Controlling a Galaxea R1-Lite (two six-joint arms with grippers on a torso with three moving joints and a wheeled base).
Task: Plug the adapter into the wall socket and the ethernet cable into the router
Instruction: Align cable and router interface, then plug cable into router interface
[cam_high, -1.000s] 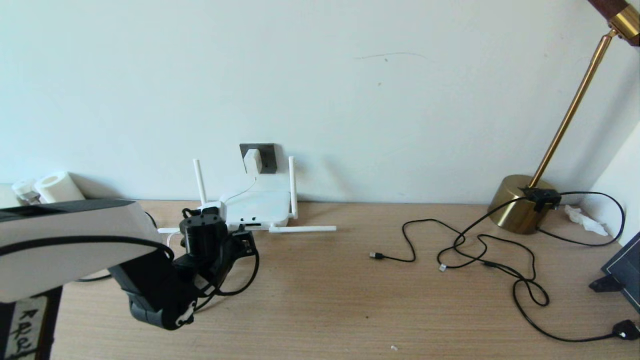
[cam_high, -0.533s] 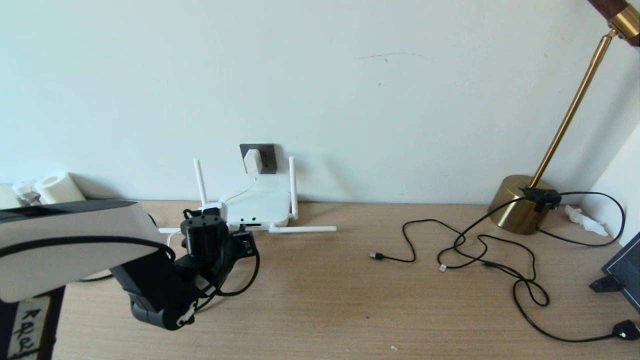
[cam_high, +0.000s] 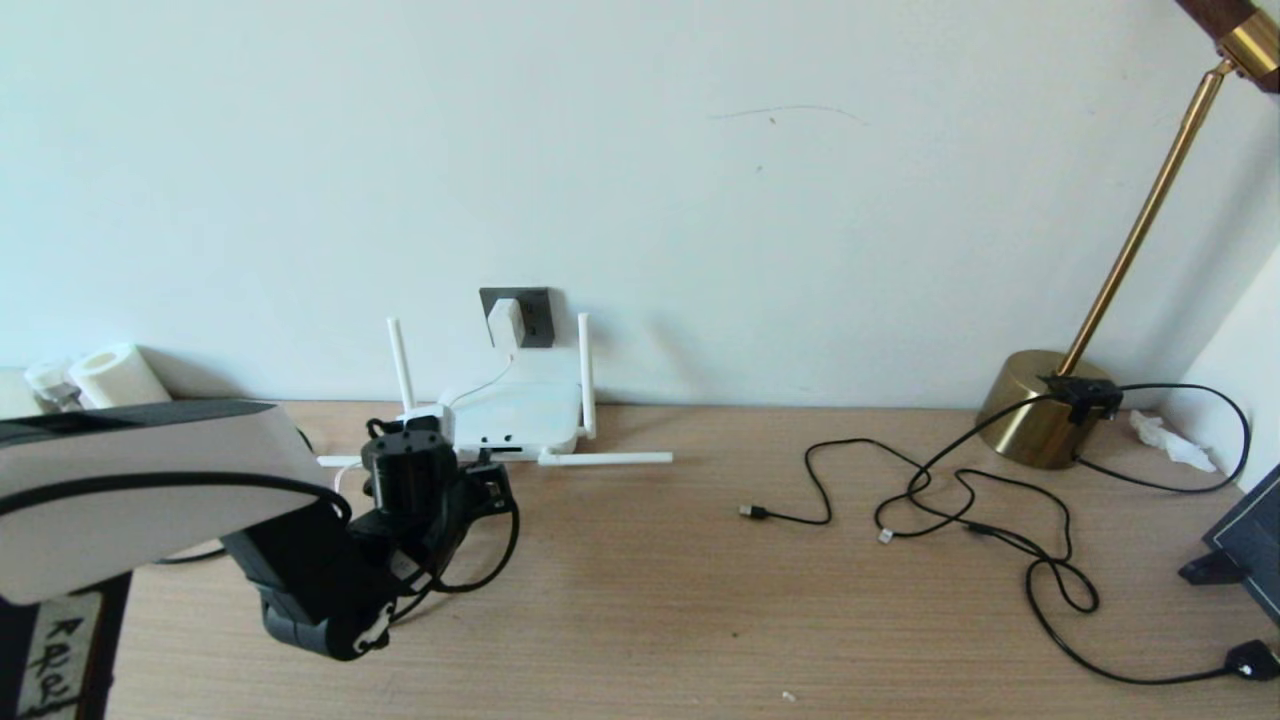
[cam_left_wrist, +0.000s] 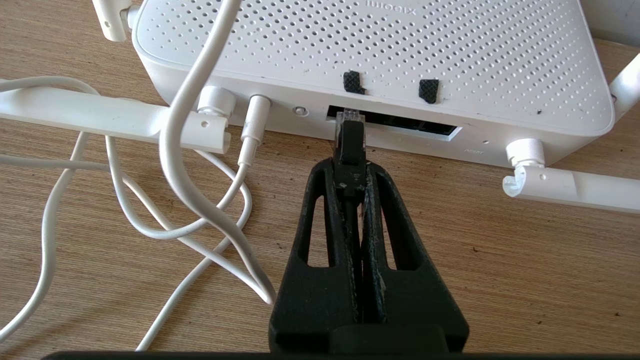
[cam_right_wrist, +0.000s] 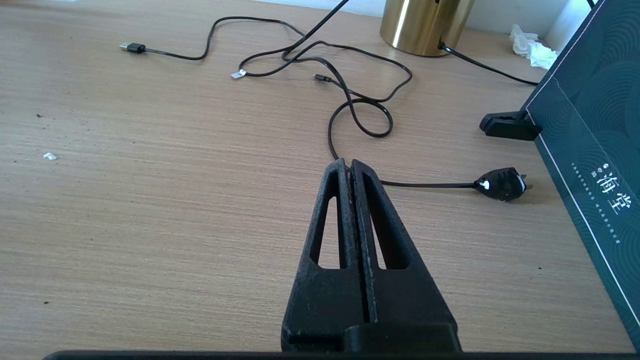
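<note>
The white router (cam_high: 515, 415) (cam_left_wrist: 370, 55) lies flat at the foot of the wall with its ports facing me. The white adapter (cam_high: 506, 322) sits in the dark grey wall socket (cam_high: 530, 305) above it, its thin cord (cam_left_wrist: 175, 130) running down. My left gripper (cam_left_wrist: 350, 172) (cam_high: 488, 478) is shut on the black ethernet cable's plug (cam_left_wrist: 350, 145), whose clear tip is at the left end of the router's dark port slot (cam_left_wrist: 395, 125). The black cable (cam_high: 505, 545) loops back under the arm. My right gripper (cam_right_wrist: 348, 165) is shut on nothing, well above bare table at the right.
Thin black cords (cam_high: 960, 500) sprawl over the right of the wooden table (cam_high: 650, 600), by a brass lamp base (cam_high: 1040, 405). A dark box (cam_right_wrist: 595, 125) and black plug (cam_right_wrist: 502, 184) lie at the right edge. Two antennas (cam_high: 605, 458) lie flat on the table. Paper rolls (cam_high: 115, 372) stand far left.
</note>
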